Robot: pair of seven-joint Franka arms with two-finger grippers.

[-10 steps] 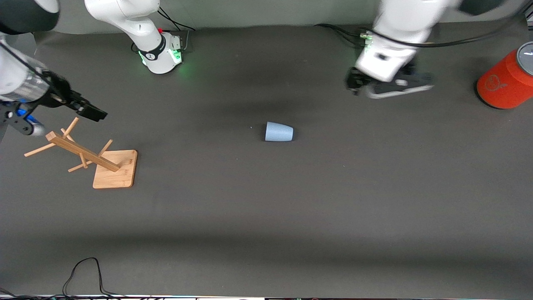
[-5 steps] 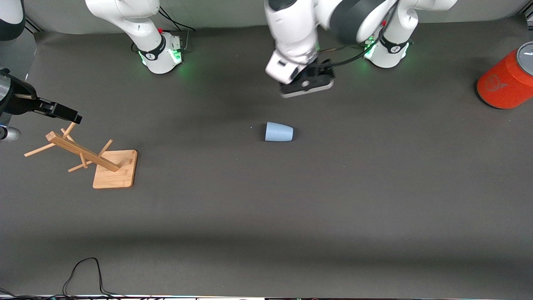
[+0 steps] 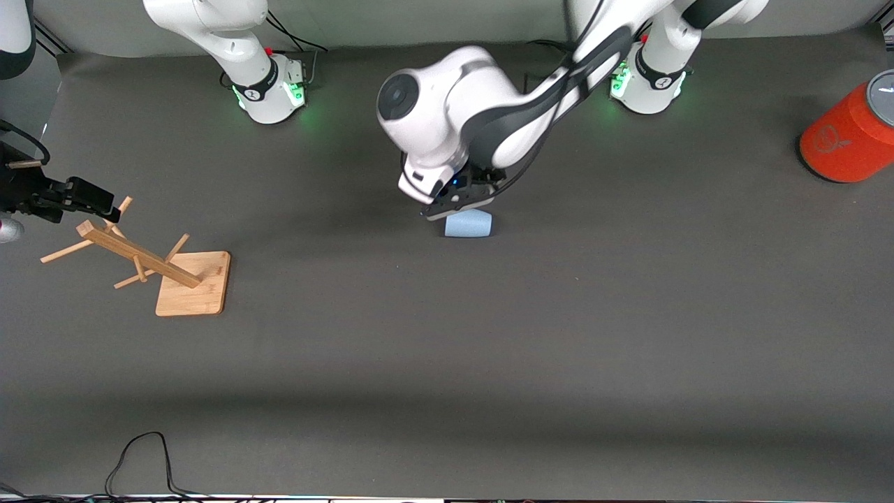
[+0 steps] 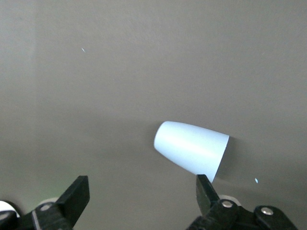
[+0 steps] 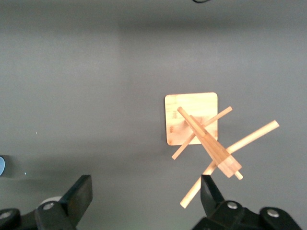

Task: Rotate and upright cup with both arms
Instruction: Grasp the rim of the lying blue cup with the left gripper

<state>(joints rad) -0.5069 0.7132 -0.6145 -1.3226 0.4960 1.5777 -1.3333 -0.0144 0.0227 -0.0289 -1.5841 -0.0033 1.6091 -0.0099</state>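
Observation:
The pale-blue cup [image 3: 468, 225] lies on its side mid-table, its wide rim toward the right arm's end. In the left wrist view the cup [image 4: 192, 153] lies just ahead of the fingers, close to one fingertip [image 4: 205, 189]. My left gripper [image 3: 457, 204] hangs well above the cup's edge nearest the robots' bases. It is open and empty [image 4: 141, 194]. My right gripper [image 3: 98, 198] is at the right arm's end of the table, above the wooden rack. It is open and empty [image 5: 146, 191]. A sliver of the cup [image 5: 1, 166] shows in the right wrist view.
A wooden peg rack on a square base [image 3: 140, 258] stands at the right arm's end, and also shows in the right wrist view [image 5: 201, 134]. A large orange-red cylinder [image 3: 848, 136] stands at the left arm's end. A black cable [image 3: 140, 454] loops at the table's front edge.
My left arm has swung from the left arm's end of the table to over the cup and come down. My right gripper has pulled back toward the table's end. The cup has not moved.

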